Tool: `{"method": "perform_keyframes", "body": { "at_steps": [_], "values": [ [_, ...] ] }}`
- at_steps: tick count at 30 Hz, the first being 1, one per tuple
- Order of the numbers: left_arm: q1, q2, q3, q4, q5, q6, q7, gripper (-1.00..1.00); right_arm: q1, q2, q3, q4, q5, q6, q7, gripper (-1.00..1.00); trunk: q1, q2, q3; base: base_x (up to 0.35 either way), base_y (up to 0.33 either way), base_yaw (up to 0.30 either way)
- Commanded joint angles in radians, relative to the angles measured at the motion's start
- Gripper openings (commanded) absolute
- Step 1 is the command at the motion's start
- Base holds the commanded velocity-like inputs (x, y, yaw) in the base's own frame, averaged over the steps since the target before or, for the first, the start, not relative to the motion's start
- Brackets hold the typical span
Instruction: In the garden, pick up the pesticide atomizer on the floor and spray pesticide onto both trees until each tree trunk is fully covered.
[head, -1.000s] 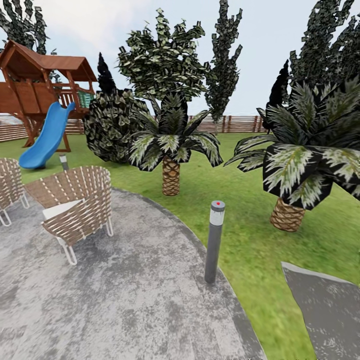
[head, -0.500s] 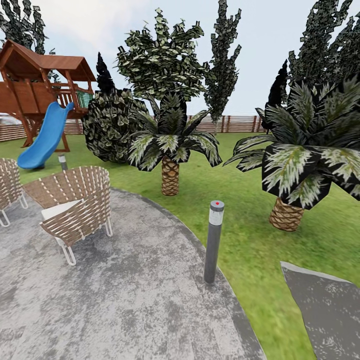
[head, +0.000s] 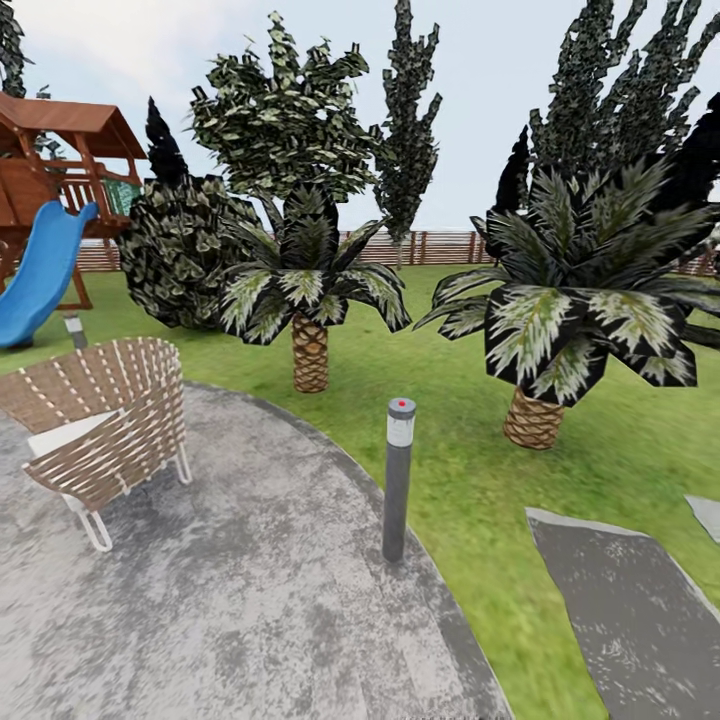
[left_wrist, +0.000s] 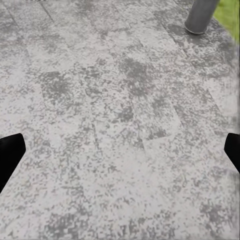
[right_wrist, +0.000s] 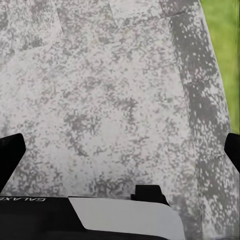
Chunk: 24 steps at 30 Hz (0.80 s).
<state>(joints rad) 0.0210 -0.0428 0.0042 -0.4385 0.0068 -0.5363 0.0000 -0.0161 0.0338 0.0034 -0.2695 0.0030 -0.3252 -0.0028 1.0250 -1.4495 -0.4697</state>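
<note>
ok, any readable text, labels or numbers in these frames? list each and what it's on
"GALAXEA": pale letters, mirrored or upside down as shown, on the dark robot body at the edge of the right wrist view; only partly legible.
Nothing else: the lamp post, chair and play tower carry no visible writing.

Mottled grey stone paving (head: 250, 600) looks rough and matt; the chair (head: 105, 430) is woven wicker; the bollard lamp (head: 397, 480) is smooth grey metal.

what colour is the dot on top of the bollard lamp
Red, on the grey bollard lamp at the paving's edge; clearest in the head view.
</note>
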Motion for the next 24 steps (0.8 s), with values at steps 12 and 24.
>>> {"method": "perform_keyframes", "body": {
  "at_steps": [12,24],
  "values": [
    [0.000,0.000,-0.001,-0.002,-0.001,-0.002,-0.001,1.00,-0.001,0.001,0.001,0.002,0.000,-0.003,0.001,1.00,0.000,0.000,-0.001,0.000,0.000,-0.299],
    [0.001,0.000,0.000,-0.002,-0.002,-0.002,0.000,1.00,-0.001,0.001,0.001,0.003,0.000,-0.003,0.001,1.00,0.000,0.000,-0.001,0.000,0.000,-0.300]
  ]
}}
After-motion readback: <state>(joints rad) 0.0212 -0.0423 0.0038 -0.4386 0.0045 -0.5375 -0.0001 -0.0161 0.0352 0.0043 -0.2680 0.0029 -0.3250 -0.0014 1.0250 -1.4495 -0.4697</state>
